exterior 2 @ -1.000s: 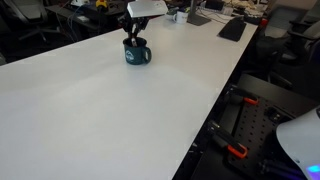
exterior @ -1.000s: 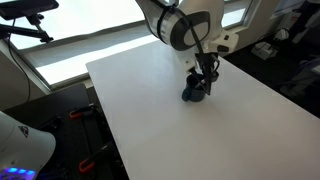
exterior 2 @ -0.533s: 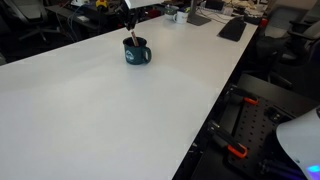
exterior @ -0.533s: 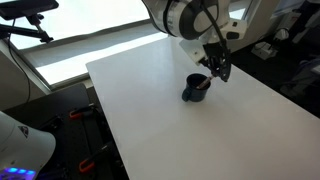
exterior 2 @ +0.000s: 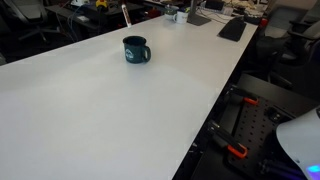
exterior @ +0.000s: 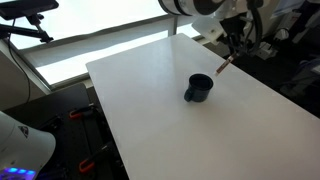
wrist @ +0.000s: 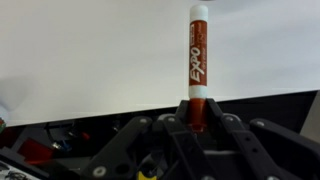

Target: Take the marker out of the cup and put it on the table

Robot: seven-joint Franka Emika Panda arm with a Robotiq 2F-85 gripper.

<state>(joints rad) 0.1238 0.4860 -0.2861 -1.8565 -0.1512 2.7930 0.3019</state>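
The dark blue-grey cup (exterior: pixel 198 88) stands upright on the white table (exterior: pixel 150 110), with nothing in it that I can see. It also shows in an exterior view (exterior 2: pixel 135 49). My gripper (exterior: pixel 235 52) is lifted above and beside the cup, shut on the red-orange marker (exterior: pixel 224 66), which hangs tilted below the fingers, clear of the cup. In the wrist view the marker (wrist: pixel 197 55) sticks out from between the shut jaws (wrist: pixel 197 112) over the white table. In an exterior view only the marker's lower end (exterior 2: pixel 125 14) shows above the cup.
The table's edge (exterior: pixel 100 95) drops to a dark floor with cables. Keyboards and clutter (exterior 2: pixel 232 27) lie at the table's far end. Office chairs and gear (exterior 2: pixel 250 110) stand beside the table.
My gripper has risen from the cup with the marker in its jaws and moved away to the side. The marker has left the cup. The cup has stayed in place.
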